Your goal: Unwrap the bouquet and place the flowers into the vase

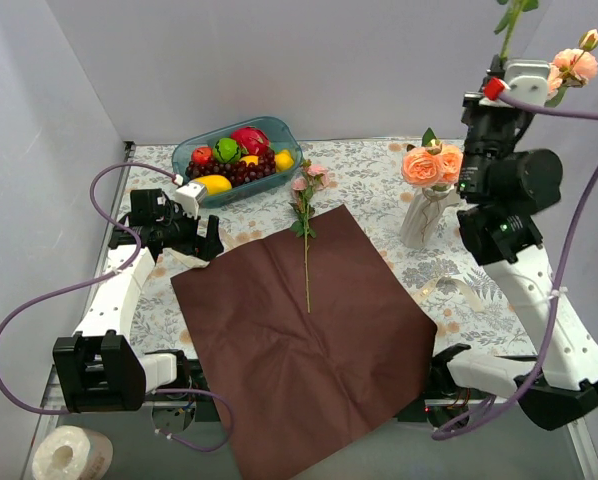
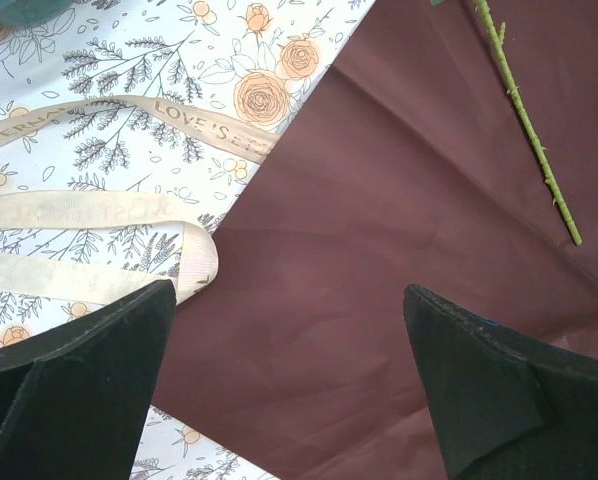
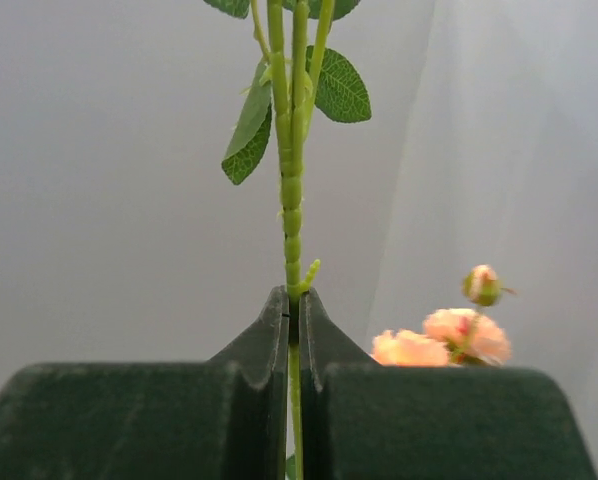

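Right claw (image 3: 292, 305) pinches a leafy green rose stem (image 3: 291, 190) upright, white scalloped vase (image 1: 420, 222) below it, likely for lowering in; left claw (image 2: 289, 300) gapes wide over maroon paper (image 2: 399, 200).

White arm links (image 1: 114, 300), black joints (image 1: 99, 372), purple cables (image 1: 569, 110).

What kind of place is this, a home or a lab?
Probably a robot lab workcell: plain white panels wall it in, a left arm and right arm trail cables, and a fruit bowl and vase sit staged on a floral cloth.
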`<move>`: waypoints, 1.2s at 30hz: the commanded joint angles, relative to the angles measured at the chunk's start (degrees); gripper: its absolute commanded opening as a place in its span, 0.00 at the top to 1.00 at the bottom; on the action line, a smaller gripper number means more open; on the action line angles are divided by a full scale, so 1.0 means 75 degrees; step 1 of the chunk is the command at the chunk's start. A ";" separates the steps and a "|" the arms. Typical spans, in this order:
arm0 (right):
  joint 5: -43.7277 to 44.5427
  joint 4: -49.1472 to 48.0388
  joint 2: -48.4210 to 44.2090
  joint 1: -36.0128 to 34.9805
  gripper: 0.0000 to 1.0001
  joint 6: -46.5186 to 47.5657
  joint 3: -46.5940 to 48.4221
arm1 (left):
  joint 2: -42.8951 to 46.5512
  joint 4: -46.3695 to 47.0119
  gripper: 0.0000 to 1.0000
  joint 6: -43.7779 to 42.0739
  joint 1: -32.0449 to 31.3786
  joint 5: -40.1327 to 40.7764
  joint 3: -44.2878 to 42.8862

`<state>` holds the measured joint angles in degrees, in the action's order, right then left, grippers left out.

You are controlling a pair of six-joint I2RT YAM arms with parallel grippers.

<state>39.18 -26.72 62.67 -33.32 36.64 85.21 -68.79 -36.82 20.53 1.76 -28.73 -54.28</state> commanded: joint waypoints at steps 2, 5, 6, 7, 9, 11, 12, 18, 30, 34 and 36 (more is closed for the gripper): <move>-0.2079 0.1345 0.0408 0.2150 0.99 -0.3275 0.0721 | 0.0243 0.0163 0.02 -0.0113 0.0035 0.0010 -0.0087; -0.3159 0.1278 0.0409 0.3103 0.99 -0.4356 0.0150 | 0.0045 0.0093 0.02 -0.0101 0.0047 -0.0036 -0.0180; -0.3382 0.1138 0.0351 0.3258 0.99 -0.4509 -0.0085 | 0.0021 0.0081 0.02 -0.0101 0.0047 -0.0036 -0.0238; -0.3720 0.0708 0.0165 0.3387 0.99 -0.4766 -0.0401 | 0.0009 0.0116 0.02 -0.0078 0.0035 -0.0060 -0.0239; -0.4039 0.0237 -0.0035 0.3738 0.99 -0.5024 -0.1187 | 0.0032 0.0186 0.02 -0.0066 0.0047 -0.0072 -0.0204; -0.4706 -0.0430 -0.0305 0.4124 0.99 -0.5494 -0.1598 | 0.0020 0.0210 0.02 -0.0078 0.0047 -0.0048 -0.0157; -0.4824 -0.0700 -0.0399 0.4219 0.99 -0.5646 -0.2110 | -0.0015 0.0221 0.02 -0.0089 0.0047 -0.0037 -0.0134; -0.5397 -0.2014 -0.0646 0.4581 0.99 -0.6139 -0.2993 | 0.0008 0.0257 0.02 -0.0125 0.0047 0.0045 -0.0040; -0.5610 -0.2554 -0.0763 0.4595 0.99 -0.6304 -0.4469 | -0.0143 0.0292 0.02 -0.0183 0.0047 0.0081 -0.0028; -0.5470 -0.2707 -0.0856 0.4595 0.99 -0.6129 -0.4927 | -0.0214 0.0292 0.02 -0.0160 0.0047 0.0057 -0.0063; -0.5470 -0.2777 -0.0857 0.4595 0.99 -0.6035 -0.5067 | -0.0203 0.0304 0.02 -0.0171 0.0047 0.0057 -0.0052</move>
<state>-2.11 -42.04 57.80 0.80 -9.65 48.45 -70.48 -35.46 19.88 1.76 -28.25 -54.26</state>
